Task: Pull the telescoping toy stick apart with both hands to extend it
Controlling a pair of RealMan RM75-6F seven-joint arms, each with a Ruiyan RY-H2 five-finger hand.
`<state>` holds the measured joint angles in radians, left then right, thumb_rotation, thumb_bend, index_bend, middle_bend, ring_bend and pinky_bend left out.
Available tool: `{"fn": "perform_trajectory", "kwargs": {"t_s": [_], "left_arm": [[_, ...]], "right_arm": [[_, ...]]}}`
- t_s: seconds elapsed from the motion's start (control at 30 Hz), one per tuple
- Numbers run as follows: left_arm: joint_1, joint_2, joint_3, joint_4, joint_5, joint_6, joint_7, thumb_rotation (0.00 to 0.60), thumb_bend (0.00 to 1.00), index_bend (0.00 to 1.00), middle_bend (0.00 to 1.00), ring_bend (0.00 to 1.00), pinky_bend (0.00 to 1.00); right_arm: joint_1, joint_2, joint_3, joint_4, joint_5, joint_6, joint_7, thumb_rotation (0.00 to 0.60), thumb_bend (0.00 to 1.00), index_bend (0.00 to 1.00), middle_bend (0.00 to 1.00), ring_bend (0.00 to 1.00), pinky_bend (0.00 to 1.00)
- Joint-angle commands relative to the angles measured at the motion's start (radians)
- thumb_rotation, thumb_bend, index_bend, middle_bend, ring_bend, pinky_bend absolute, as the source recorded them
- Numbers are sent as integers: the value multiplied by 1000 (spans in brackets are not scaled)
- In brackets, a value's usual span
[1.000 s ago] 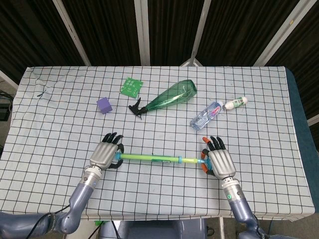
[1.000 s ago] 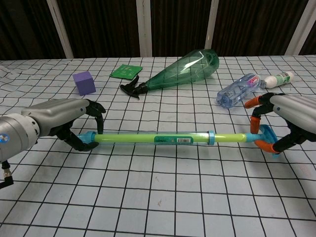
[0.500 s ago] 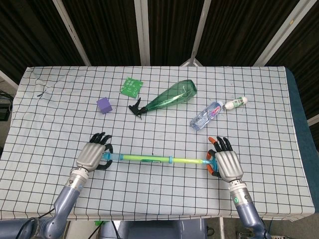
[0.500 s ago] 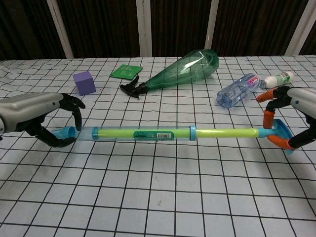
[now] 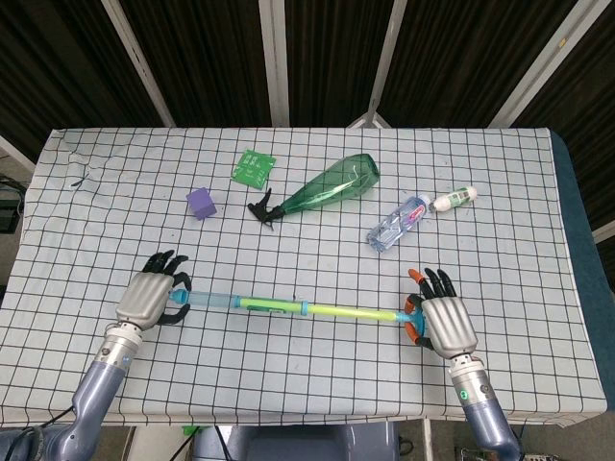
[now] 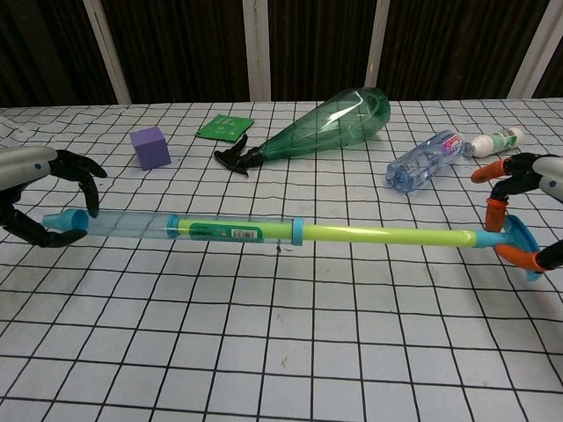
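The telescoping toy stick (image 5: 288, 307) (image 6: 264, 230) stretches long across the near part of the table, a clear blue outer tube on the left and a yellow-green inner rod on the right. My left hand (image 5: 151, 297) (image 6: 40, 198) grips its blue left tip. My right hand (image 5: 444, 322) (image 6: 528, 207) holds the blue disc at its right end between orange-tipped fingers. The stick hangs just above the checked cloth.
Behind the stick lie a green spray bottle (image 5: 327, 187) (image 6: 325, 119), a clear water bottle (image 5: 399, 223) (image 6: 424, 160), a small white bottle (image 5: 454, 199), a purple cube (image 5: 201, 203) (image 6: 149, 147) and a green packet (image 5: 253, 165). The table's front edge (image 5: 288, 421) is close to both forearms.
Both hands have moved apart, the left one leftward and the right one rightward. The stick has grown much longer, with the clear outer tube and more of the inner rod now drawn out.
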<state>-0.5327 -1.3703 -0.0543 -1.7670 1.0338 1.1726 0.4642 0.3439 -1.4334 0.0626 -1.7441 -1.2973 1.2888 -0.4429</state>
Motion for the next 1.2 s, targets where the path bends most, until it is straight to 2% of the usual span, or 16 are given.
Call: {"fn": "perform_trajectory", "kwargs": {"t_s": [0.03,0.43,0.67,0.87,1.2], "left_arm": [[18,23,10,-4,11,7,-23,600,570,556,107,0,0],[83,90,36,-65,65,60,-82,600,572,563,107,0,0],[133,97,51,-101,97,114,-116,600,572,563,107,0,0],[156,86,49,-68,110,137,-138,600,575,567,107,0,0],[164,65,40,-13,90,105,-158,600,575,569,107,0,0]], "right_arm": [[-5,10,-5,-9,-9,6,2,600,456,631,168,0,0],[-41,68,-44,-53,-65,37,20,600,455,631,168,0,0],[-57,90,-57,-63,-85,44,36,600,455,631,168,0,0],[-58,91,-52,-62,-82,39,44,600,455,631,168,0,0],[-62,84,-40,-43,-55,29,40,600,455,631,168,0,0]]}}
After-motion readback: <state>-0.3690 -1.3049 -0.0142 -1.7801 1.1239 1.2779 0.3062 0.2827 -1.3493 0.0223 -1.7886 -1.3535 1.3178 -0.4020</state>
